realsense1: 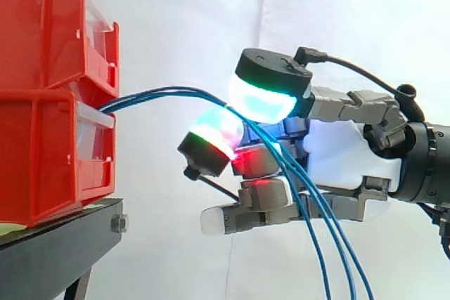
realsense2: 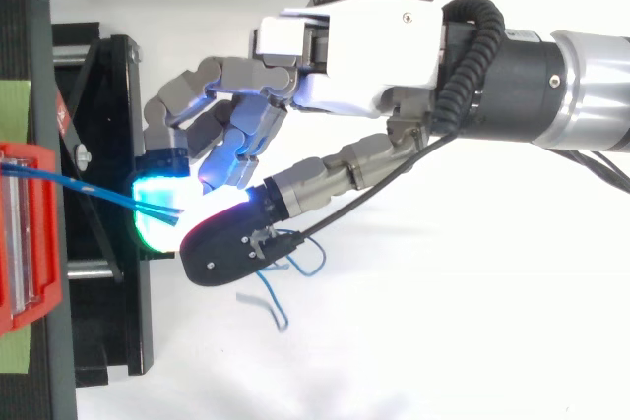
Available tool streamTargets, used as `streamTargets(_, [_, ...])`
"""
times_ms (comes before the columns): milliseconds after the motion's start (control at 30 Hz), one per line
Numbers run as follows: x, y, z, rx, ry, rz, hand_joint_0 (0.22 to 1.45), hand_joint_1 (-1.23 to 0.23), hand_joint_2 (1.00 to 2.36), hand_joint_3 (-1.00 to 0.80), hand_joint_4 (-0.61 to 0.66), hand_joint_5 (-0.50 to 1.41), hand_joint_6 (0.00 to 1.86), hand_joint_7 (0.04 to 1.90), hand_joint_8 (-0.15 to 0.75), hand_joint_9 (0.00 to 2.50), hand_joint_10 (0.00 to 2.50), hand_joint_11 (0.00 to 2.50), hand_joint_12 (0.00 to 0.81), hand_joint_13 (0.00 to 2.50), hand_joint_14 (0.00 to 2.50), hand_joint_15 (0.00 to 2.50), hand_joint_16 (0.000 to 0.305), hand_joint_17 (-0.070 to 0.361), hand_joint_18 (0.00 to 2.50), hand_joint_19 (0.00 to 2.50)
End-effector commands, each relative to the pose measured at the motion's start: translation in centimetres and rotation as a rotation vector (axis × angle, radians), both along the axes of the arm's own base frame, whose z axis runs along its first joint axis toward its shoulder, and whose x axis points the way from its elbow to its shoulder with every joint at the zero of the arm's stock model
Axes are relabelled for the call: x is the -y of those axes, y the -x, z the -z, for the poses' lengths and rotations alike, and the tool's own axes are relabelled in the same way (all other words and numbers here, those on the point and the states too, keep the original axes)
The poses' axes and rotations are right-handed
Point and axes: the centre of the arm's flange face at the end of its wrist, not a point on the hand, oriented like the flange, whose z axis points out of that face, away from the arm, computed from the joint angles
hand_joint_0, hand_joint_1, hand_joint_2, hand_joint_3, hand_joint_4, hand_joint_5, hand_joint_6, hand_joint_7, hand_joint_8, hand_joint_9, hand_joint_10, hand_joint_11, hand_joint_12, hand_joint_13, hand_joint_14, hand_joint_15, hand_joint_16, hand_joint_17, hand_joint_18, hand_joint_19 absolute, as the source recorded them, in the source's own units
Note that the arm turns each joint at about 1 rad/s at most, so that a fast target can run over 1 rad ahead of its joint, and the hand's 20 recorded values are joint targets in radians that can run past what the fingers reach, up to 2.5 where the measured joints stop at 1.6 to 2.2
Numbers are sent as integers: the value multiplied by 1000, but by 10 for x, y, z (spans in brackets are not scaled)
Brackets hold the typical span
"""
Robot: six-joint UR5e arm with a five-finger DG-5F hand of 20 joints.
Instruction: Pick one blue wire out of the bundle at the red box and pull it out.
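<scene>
Blue wires [realsense1: 162, 92] stretch from the red bins [realsense1: 42, 159] rightward into my hand [realsense1: 337, 152], whose curled fingers pinch them.

The light is bright and even, and shadows are soft. The white curtain [realsense1: 176, 26] right of the red bins [realsense1: 49, 89] is almost washed out, with only faint grey folds. Also right of the bins, the glowing pads [realsense1: 264, 100] of the robot hand [realsense1: 344, 152] tint the fingers beside them cyan and red.
</scene>
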Motion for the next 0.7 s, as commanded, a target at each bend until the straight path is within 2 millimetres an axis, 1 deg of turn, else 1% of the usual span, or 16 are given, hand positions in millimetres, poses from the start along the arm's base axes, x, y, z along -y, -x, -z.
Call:
streamTargets(0, [0, 0, 1, -3, 0, 0, 615, -646, 1019, -52, 348, -131, 672, 1192, 296, 1023, 19, 1205, 365, 1065, 27, 1102, 66, 149, 423, 431])
streamTargets(33, [0, 0, -1, -1, 0, 0, 618, -704, 1024, -37, 340, -156, 731, 1138, 287, 992, 20, 1210, 346, 1047, 28, 1114, 62, 140, 413, 420])
streamTargets(133, [2, 0, 0, 0, 0, 2, 629, -768, 1024, -57, 353, -171, 791, 976, 283, 971, 19, 1209, 338, 1044, 28, 1106, 61, 136, 432, 411])
streamTargets(233, [2, 0, 0, 2, 0, 2, 631, -817, 1025, -111, 372, -173, 799, 979, 284, 969, 20, 1214, 339, 1041, 28, 1106, 60, 136, 436, 412])
streamTargets(300, [2, 0, 0, 2, 0, 2, 610, -841, 1020, -204, 367, -176, 810, 1000, 283, 970, 19, 1217, 342, 1042, 29, 1109, 60, 136, 436, 418])
streamTargets(333, [2, 0, 0, 2, 0, 2, 584, -780, 1020, -231, 366, -163, 790, 1042, 281, 975, 21, 1194, 342, 1042, 29, 1112, 61, 137, 433, 426])
streamTargets(367, [2, 0, -1, 3, 0, 2, 580, -750, 1019, -230, 363, -148, 754, 1111, 278, 978, 21, 1155, 341, 1039, 29, 1094, 61, 137, 424, 430])
streamTargets(400, [2, 0, 0, 2, 0, 2, 577, -739, 1019, -229, 367, -145, 746, 1123, 270, 980, 21, 1129, 341, 1040, 29, 1088, 61, 137, 421, 435])
streamTargets(467, [3, 0, -1, 3, 0, 4, 574, -634, 1019, -220, 357, -104, 637, 1299, 259, 995, 24, 1027, 337, 1039, 30, 1080, 61, 136, 404, 449])
streamTargets(500, [2, 0, 0, 2, 0, 2, 589, -584, 1020, -214, 344, -77, 585, 1387, 247, 1042, 27, 955, 330, 1041, 30, 1086, 59, 133, 392, 464])
streamTargets(600, [3, 0, -1, 3, 0, 4, 608, -570, 1021, -195, 332, -71, 577, 1404, 252, 1065, 27, 966, 326, 1063, 30, 1088, 58, 129, 408, 457])
streamTargets(633, [2, 0, 0, 2, 0, 2, 613, -572, 1022, -191, 330, -78, 596, 1357, 255, 1060, 27, 993, 325, 1065, 30, 1078, 58, 129, 421, 454])
streamTargets(667, [2, 0, 0, 3, 0, 2, 615, -577, 1023, -182, 317, -97, 638, 1260, 262, 1048, 27, 1044, 332, 1068, 30, 1080, 58, 130, 426, 445])
